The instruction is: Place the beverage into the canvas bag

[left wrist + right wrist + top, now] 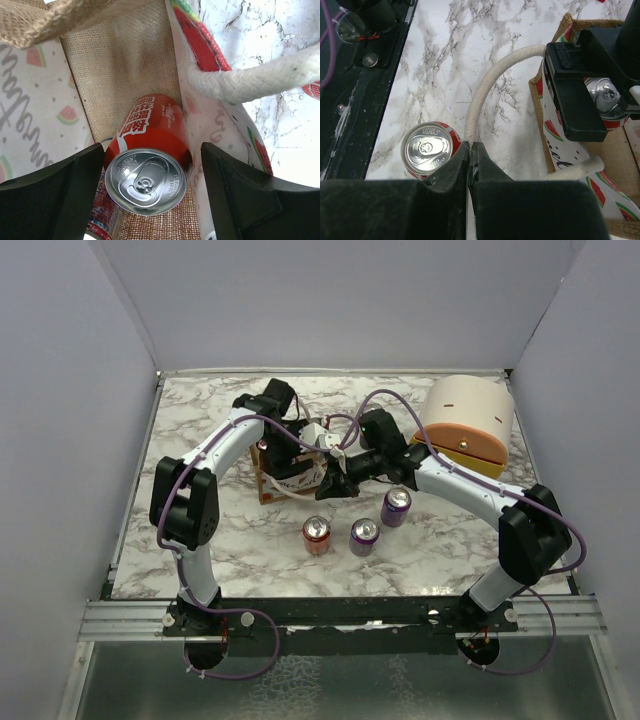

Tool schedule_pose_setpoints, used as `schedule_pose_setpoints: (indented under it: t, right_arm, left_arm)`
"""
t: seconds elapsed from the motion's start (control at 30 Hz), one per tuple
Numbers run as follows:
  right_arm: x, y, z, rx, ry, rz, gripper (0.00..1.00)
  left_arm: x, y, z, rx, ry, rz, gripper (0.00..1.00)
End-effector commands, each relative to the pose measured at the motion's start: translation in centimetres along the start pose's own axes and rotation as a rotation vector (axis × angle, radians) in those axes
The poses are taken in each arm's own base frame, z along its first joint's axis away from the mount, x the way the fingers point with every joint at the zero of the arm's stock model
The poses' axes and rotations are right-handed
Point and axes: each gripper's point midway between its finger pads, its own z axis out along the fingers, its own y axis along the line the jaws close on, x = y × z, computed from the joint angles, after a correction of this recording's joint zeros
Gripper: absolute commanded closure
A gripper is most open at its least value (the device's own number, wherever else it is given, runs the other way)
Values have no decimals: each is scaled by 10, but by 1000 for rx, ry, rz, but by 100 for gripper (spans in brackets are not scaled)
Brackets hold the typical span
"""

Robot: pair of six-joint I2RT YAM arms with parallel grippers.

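The canvas bag point(283, 483) stands mid-table, tan with watermelon print point(30, 100). A red beverage can point(150, 150) lies tilted inside it, silver top toward the left wrist camera. My left gripper point(151, 149) reaches into the bag, open, its fingers either side of the can with a gap on the right. In the right wrist view the same can top point(605, 97) shows under the left gripper's black body. My right gripper point(471, 146) is shut on the bag's white rope handle point(485, 85), holding it out to the side.
Three cans stand on the marble in front of the bag: one red point(317, 535), two purple point(364, 537) point(396, 507). A peach-and-yellow domed container point(465, 425) sits at the back right. Another patterned can point(102, 215) lies in the bag's bottom.
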Motion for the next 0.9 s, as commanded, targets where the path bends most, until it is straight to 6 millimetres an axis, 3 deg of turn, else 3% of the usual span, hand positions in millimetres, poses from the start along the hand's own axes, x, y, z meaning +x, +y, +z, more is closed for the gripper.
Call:
schedule_pose_setpoints:
  t: [0.0, 0.2, 0.57, 0.7, 0.87]
  right_arm:
    - [-12, -6, 0, 5, -14, -22, 99]
    - [-13, -5, 0, 3, -16, -22, 99]
    - [-14, -5, 0, 3, -18, -21, 99]
    - [-14, -5, -1, 3, -17, -19, 99]
    - [-14, -4, -1, 7, -16, -22, 99]
  left_arm:
    - [-8, -4, -3, 22, -18, -19, 19]
    - [-28, 3, -10, -24, -86, -41, 18]
    - [-47, 17, -6, -116, -175, -130, 19]
    - [-40, 16, 0, -107, -145, -145, 28]
    - [-26, 8, 4, -75, -64, -151, 48]
